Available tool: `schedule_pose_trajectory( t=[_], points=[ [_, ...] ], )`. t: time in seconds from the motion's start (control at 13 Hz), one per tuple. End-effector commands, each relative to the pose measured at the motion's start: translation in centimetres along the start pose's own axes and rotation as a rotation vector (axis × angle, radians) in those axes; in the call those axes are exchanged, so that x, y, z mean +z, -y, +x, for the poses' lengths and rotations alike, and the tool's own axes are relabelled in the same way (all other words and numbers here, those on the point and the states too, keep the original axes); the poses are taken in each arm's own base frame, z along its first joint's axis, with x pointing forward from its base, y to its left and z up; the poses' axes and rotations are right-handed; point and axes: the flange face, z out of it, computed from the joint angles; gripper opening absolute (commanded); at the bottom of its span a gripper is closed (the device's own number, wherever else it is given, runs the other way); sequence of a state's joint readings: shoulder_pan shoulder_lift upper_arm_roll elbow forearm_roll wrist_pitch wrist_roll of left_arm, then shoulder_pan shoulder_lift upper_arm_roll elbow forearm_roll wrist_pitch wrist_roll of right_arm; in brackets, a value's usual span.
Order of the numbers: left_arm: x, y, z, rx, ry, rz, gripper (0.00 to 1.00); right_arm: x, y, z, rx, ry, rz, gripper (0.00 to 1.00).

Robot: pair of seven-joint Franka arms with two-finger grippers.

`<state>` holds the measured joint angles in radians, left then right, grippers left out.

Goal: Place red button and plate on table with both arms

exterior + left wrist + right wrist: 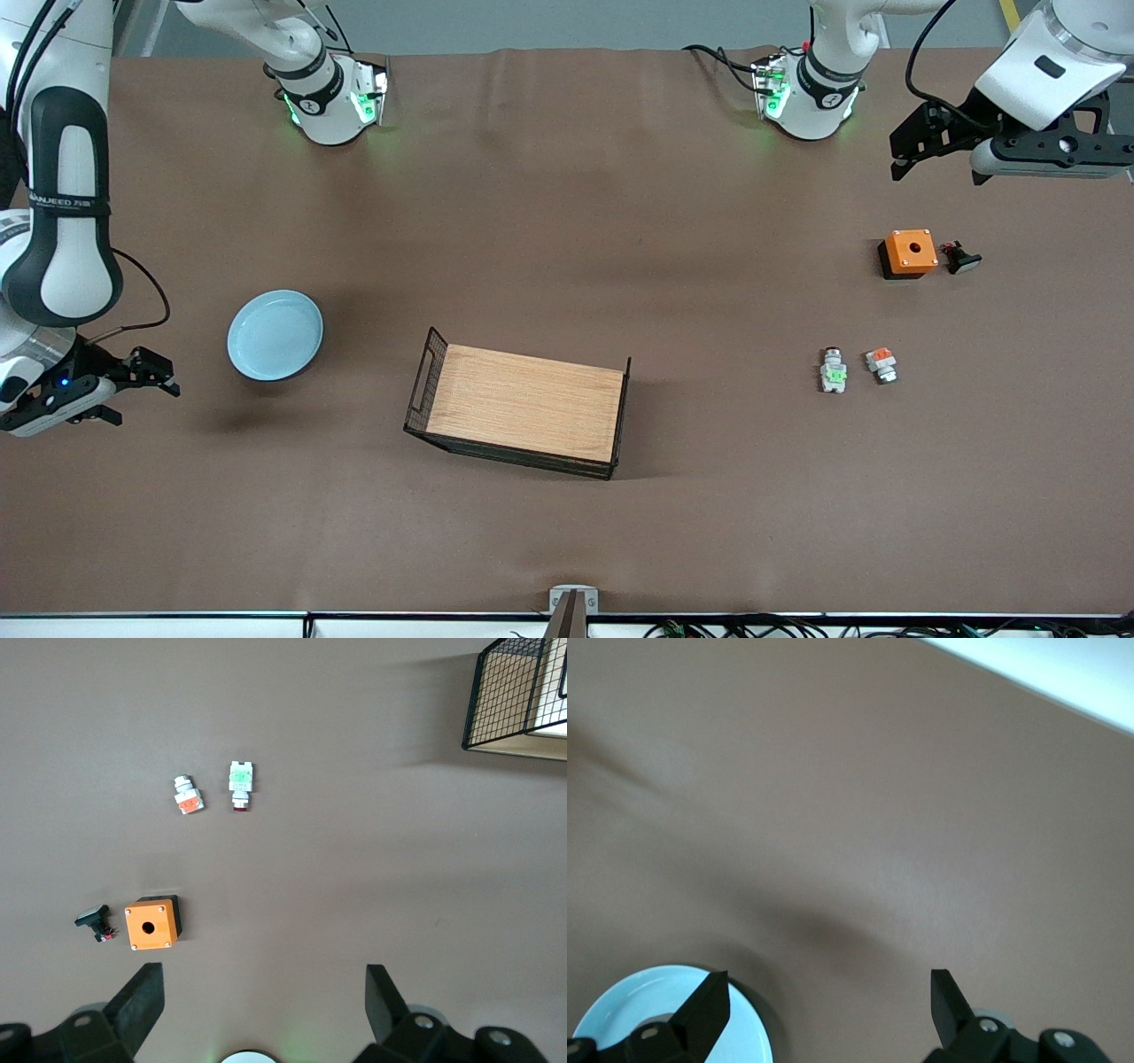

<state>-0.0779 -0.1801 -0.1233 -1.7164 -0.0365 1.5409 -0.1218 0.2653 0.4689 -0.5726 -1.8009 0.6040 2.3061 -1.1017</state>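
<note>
My left gripper is hanging open near the table's corner. My right gripper is gaping, empty, beside the plate. The button is lying on the table.

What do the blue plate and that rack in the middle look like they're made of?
The plate looks like glazed ceramic or smooth plastic: an even pale blue with a soft sheen; I can't tell which. The rack seems to be black metal wire, going by its thin grid sides, around a light base with wood grain, possibly laminate.
</note>
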Motion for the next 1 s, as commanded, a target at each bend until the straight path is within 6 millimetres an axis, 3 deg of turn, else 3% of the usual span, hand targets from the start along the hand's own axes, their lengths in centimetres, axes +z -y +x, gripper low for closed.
schedule_pose_trajectory(
  t=[0.0, 0.31, 0.38, 0.69, 0.92],
  points=[
    [-0.2, 0.1, -0.5, 0.013, -0.002, 0.019, 1.00, 0.1, 0.7, -0.8, -0.007, 0.000, 0.018, 1.00],
    [-0.3, 0.1, -0.5, 0.012, -0.003, 0.017, 1.00, -1.4, 2.3, 0.9, 0.005, 0.019, 0.063, 1.00],
    [-0.3, 0.0, -0.5, 0.013, -0.003, 0.018, 1.00, -2.6, 2.6, 1.3, 0.053, 0.069, 0.052, 1.00],
    [-0.4, -0.2, -0.3, 0.016, -0.021, 0.021, 1.00, -8.9, 8.8, 6.5, 0.221, 0.270, -0.031, 1.00],
    [-0.5, 0.0, -0.3, 0.018, -0.028, 0.059, 1.00, -13.9, 11.3, 7.7, 0.283, 0.364, -0.057, 1.00]
  ],
)
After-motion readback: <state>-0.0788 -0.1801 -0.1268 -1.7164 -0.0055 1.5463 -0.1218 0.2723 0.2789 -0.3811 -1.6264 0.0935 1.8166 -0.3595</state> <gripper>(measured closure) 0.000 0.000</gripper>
